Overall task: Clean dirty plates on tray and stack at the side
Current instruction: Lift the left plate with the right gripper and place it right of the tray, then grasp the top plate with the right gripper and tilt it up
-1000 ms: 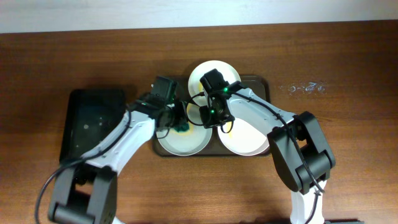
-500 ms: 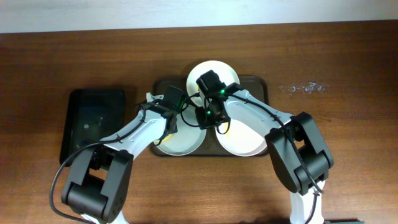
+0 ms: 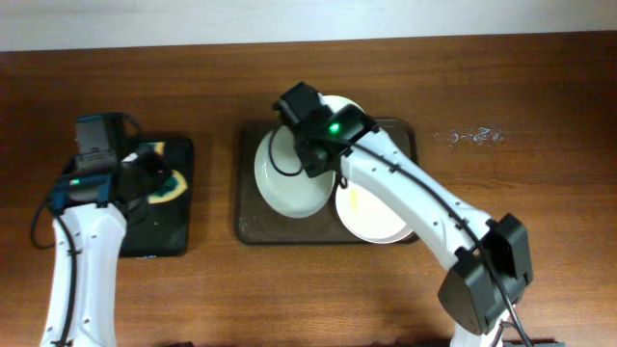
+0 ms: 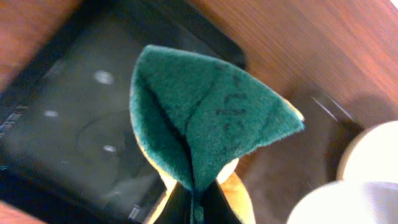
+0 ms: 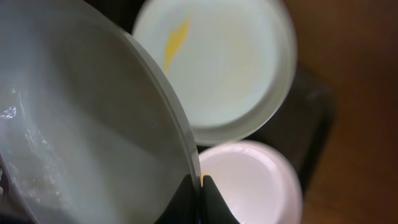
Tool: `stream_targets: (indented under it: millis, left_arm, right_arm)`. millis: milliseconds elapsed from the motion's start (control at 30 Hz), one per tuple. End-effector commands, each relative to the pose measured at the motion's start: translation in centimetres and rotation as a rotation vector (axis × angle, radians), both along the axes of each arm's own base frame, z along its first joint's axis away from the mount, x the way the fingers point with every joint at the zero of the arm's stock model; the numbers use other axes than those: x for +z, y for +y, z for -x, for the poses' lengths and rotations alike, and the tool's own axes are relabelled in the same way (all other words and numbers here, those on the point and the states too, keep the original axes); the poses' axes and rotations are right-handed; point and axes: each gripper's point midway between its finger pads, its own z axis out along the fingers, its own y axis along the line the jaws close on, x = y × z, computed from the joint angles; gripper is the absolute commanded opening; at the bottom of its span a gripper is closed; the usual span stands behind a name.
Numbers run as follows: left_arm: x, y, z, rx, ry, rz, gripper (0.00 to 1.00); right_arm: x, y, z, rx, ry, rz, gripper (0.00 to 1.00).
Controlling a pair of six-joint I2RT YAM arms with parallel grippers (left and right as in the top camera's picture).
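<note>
My right gripper (image 3: 316, 164) is shut on the rim of a white plate (image 3: 284, 183) and holds it tilted over the left half of the dark tray (image 3: 241, 229). In the right wrist view the jaws (image 5: 200, 186) pinch this plate's edge (image 5: 81, 124). A second plate (image 3: 376, 220) with a yellow smear lies at the tray's right front and also shows in the right wrist view (image 5: 217, 62). A third plate (image 3: 345, 108) lies at the back, partly hidden by the arm. My left gripper (image 3: 145, 180) is shut on a green and yellow sponge (image 4: 205, 118) over the black tray.
A smaller glossy black tray (image 3: 145, 231) lies at the left; it also shows in the left wrist view (image 4: 68, 124). Bare wooden table surrounds both trays. A pale wall edge runs along the back.
My left arm swung left from the big tray to above the black tray, carrying the sponge. My right gripper lifted the left plate by its rim and tilted it up.
</note>
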Motion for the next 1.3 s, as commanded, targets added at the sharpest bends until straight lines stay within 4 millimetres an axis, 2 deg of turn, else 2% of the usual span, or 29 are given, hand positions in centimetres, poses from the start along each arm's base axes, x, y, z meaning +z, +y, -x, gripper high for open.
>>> stream_targets:
  millis: [0,100,133,200,267,333,400,433,467,500,533,600,633,667,733,767,800,867,1000,1067,1133,1167,1200,1267]
  left_arm:
    - [0.5,1.8,0.4,0.039,-0.014,-0.019,0.00]
    - [0.6,2.1,0.4,0.047,-0.017,-0.023,0.00]
    - [0.6,2.1,0.4,0.047,-0.017,-0.023,0.00]
    - [0.7,2.4,0.3,0.057,-0.021,-0.041,0.00]
    - [0.6,2.5,0.3,0.058,-0.019,-0.043,0.00]
    - [0.6,2.5,0.3,0.058,-0.018,-0.042,0.00]
    - [0.6,2.5,0.3,0.058,-0.018,-0.042,0.00]
    - [0.6,2.5,0.3,0.059,-0.018,-0.043,0.00]
    - [0.6,2.5,0.3,0.058,-0.018,-0.043,0.00]
    - [0.6,2.5,0.3,0.058,-0.018,-0.043,0.00]
    - [0.6,2.5,0.3,0.058,-0.019,-0.043,0.00]
    - [0.6,2.5,0.3,0.058,-0.019,-0.043,0.00]
    - [0.6,2.5,0.3,0.059,-0.018,-0.044,0.00]
    - [0.6,2.5,0.3,0.058,-0.018,-0.043,0.00]
    - [0.6,2.5,0.3,0.059,-0.018,-0.043,0.00]
    - [0.6,2.5,0.3,0.059,-0.019,-0.043,0.00]
    - [0.6,2.5,0.3,0.058,-0.019,-0.043,0.00]
    - [0.6,2.5,0.3,0.058,-0.019,-0.043,0.00]
    - [0.6,2.5,0.3,0.058,-0.019,-0.043,0.00]
    - [0.6,2.5,0.3,0.058,-0.019,-0.043,0.00]
    - [0.7,2.5,0.1,0.058,-0.025,-0.044,0.00]
    - [0.8,2.5,0.1,0.058,-0.028,-0.045,0.00]
    - [0.8,2.5,0.1,0.059,-0.029,-0.045,0.00]
    - [0.8,2.5,0.1,0.058,-0.029,-0.045,0.00]
  right_arm:
    - [7.2,-1.3,-1.8,-0.023,-0.322,0.265,0.04]
    - [9.8,0.7,-1.3,0.086,-0.446,0.433,0.04]
    - [11.1,1.6,-1.0,0.152,-0.492,0.535,0.04]
    - [14.6,2.6,-0.2,0.177,-0.606,0.734,0.04]
    - [16.5,3.8,0.7,0.207,-0.652,0.836,0.04]
    - [17.8,4.9,1.9,0.199,-0.696,0.883,0.04]
    - [17.9,4.6,1.9,0.124,-0.734,0.811,0.04]
    - [16.4,4.4,1.2,0.109,-0.719,0.705,0.04]
    - [13.7,4.5,0.8,0.166,-0.629,0.603,0.04]
    - [6.3,5.4,1.6,0.364,-0.281,0.342,0.04]
    - [3.9,4.7,1.8,0.339,-0.137,0.198,0.04]
    - [1.8,2.5,0.7,0.233,0.051,-0.069,0.04]
    - [1.6,1.3,0.1,0.206,0.125,-0.193,0.04]
    - [1.4,-0.9,-0.8,0.155,0.180,-0.286,0.04]
    - [0.1,-9.6,-2.9,-0.057,0.248,-0.365,0.04]
    - [-1.0,-13.5,-3.2,-0.153,0.268,-0.367,0.04]
    - [-2.4,-18.6,-3.2,-0.278,0.285,-0.377,0.04]
    - [-4.2,-25.4,-3.1,-0.444,0.273,-0.412,0.04]
    - [-7.4,-36.0,-2.2,-0.732,0.159,-0.578,0.04]
    - [-8.8,-39.4,-1.5,-0.799,0.099,-0.583,0.04]
    - [-10.3,-41.1,-1.4,-0.829,0.047,-0.584,0.08]
    - [-10.7,-41.0,-1.5,-0.826,0.044,-0.580,0.29]
    - [-10.8,-40.8,-1.8,-0.818,0.041,-0.575,0.57]
    - [-9.9,-39.7,-2.7,-0.777,0.026,-0.591,0.55]
